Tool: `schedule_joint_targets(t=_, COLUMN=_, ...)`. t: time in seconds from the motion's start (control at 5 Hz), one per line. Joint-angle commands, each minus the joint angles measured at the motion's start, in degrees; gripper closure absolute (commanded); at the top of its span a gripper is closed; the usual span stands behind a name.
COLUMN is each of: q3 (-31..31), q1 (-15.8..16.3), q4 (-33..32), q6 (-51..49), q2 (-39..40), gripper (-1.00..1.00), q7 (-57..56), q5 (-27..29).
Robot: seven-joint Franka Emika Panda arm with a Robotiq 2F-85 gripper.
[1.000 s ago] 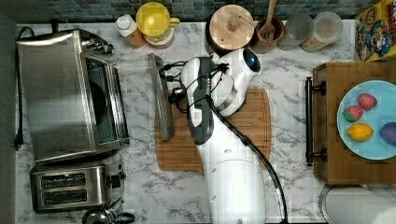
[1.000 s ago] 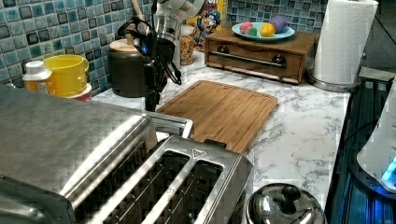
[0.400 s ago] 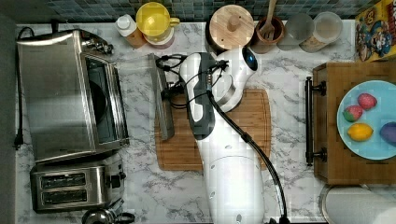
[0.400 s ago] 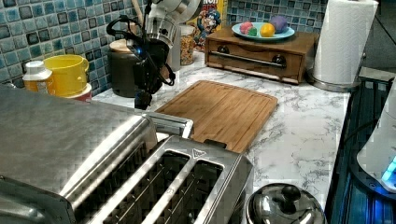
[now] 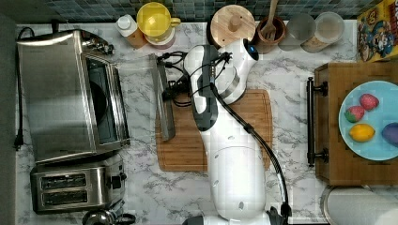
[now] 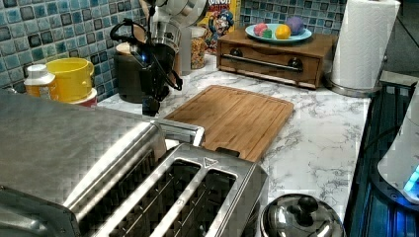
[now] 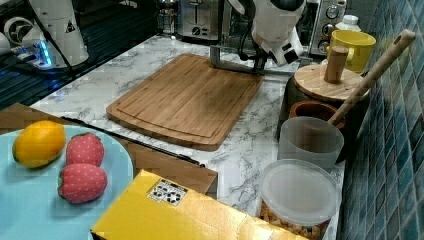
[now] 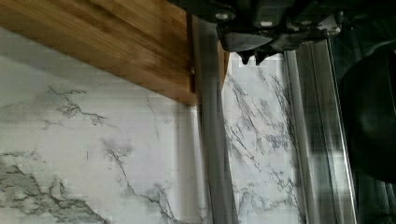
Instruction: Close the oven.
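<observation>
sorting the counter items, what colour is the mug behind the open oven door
Yellow; the mug shows best in the top view, near the tiled wall.

Top view looks straight down on the whole counter. Left view sits low behind the toaster, facing across the cutting board toward the fruit plate. Right view looks back from that plate. Wrist view hangs close above the board edge. All share the board.
</observation>
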Motion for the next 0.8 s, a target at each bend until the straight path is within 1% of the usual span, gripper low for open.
schedule_joint_targets(t=0.2, q3=4.8, q1=2.5, q4=5.3, q6=-5.9, q2=-4.0, gripper=1.00, q7=3.5, q5=0.4)
schedule_joint_targets(t=0.4, q3=6.4, q1=1.9, q4=3.4, q6=-6.6, q2=-9.1, gripper=1.00, q7=2.7, q5=2.6)
schedule_joint_targets(t=0.6, q3=7.6, q1=3.9, q4=2.5, q6=-6.5, q2=-14.7, gripper=1.00, q7=4.1, q5=2.6)
schedule_joint_targets(t=0.8, q3=9.3, q1=6.4, q4=1.8, q6=-4.7, q2=-19.0, gripper=1.00, q7=5.1, q5=0.9)
